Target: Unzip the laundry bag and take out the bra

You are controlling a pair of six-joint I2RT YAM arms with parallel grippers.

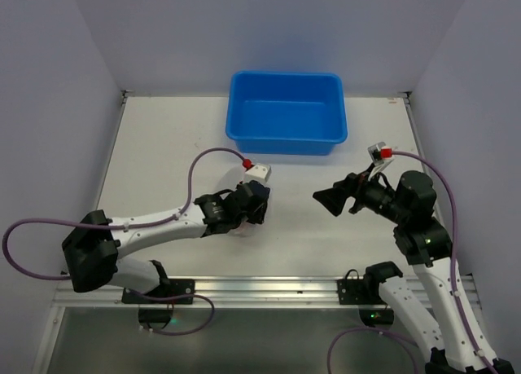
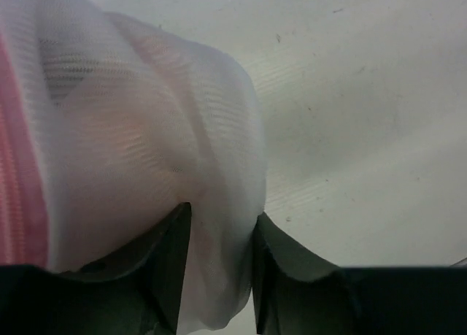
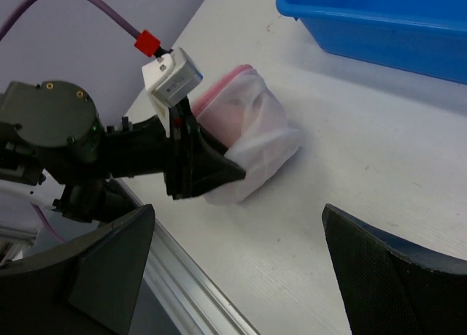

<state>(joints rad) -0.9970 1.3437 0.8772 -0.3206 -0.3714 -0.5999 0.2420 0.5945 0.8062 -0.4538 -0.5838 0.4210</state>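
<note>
The desk carries a blue tub at its far edge and, nearer, the laundry bag: soft, light mesh that will likely crumple and slide when pulled. The left claw is opening at a fold of it; the right claw hangs spread wide. The firmer pink trim looks the better hold.

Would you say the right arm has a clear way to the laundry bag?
Probably yes: only bare table separates the right arm, jaws open, from the laundry bag, though the left arm, jaws opening at the mesh, covers one side.
</note>
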